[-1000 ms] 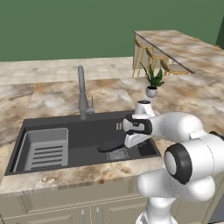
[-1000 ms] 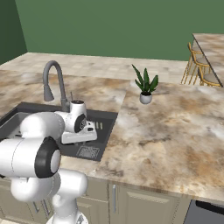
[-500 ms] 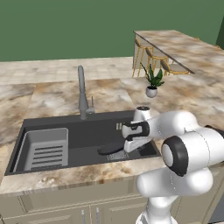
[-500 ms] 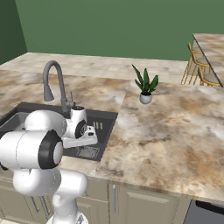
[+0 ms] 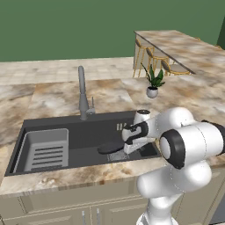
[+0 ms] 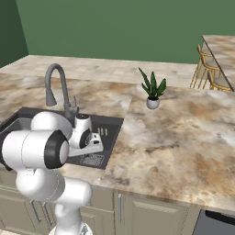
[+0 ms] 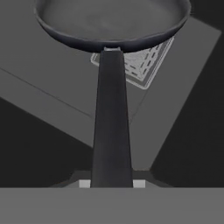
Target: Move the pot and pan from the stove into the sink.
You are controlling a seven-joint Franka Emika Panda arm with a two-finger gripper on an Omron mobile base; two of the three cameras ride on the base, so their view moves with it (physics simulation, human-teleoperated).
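Pan: shallow, round, black, with one long dark handle; held by the gripper, level and low inside the sink, over the square drain grate near the basin's right end. Handle runs straight back from the rim, toward the sink's right wall. Sink: dark grey rectangular basin recessed in the marble counter, grey slotted rack insert at its left end, tall grey faucet behind it.

Marble counter; recessed sink; potted plant on counter
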